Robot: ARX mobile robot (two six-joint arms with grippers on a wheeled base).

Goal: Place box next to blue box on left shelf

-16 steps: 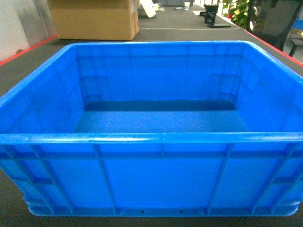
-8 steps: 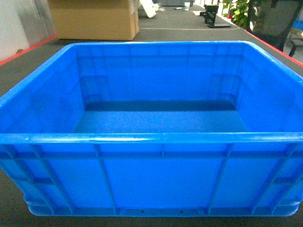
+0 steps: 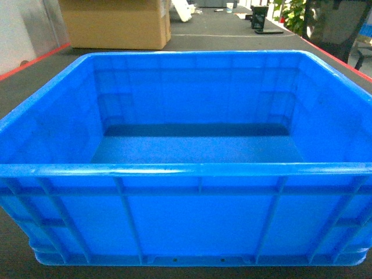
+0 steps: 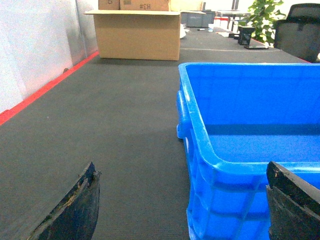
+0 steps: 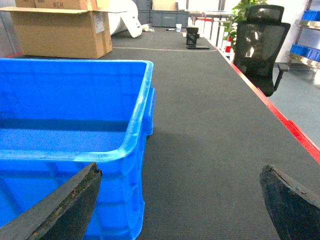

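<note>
The box, a large bright blue open-top crate with ribbed walls, sits empty on the dark mat and fills the head view. My left gripper stands open, low at the box's near left corner, with that corner between its dark fingers. My right gripper is open too, at the near right corner of the box, and holds nothing. Neither gripper shows in the head view. I cannot make out the left shelf or its blue box for certain.
A cardboard carton stands behind the box at the left. A black office chair and a rack with blue bins lie off to the right. Red lines edge the mat on both sides; a white wall runs along the left.
</note>
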